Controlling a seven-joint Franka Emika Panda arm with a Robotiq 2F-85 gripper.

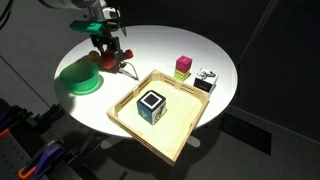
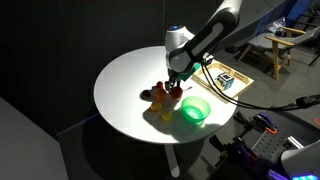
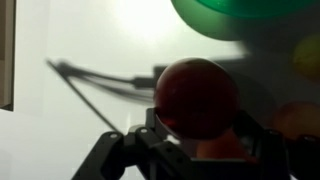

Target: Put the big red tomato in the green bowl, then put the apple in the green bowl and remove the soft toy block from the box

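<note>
Gripper [image 2: 175, 88] just beside the bowl [image 1: 80, 76], jaws bracketing the tomato [image 3: 195, 95] across its widest part, which we read as readying a lift over the bowl's rim; they already pinch it. The block [image 1: 152, 103] sits in the box [image 1: 185, 130], well apart from the bowl

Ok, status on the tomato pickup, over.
Gripper shut on big red tomato. Green bowl close by, tomato not yet in. Small fruits crowd alongside.
</note>
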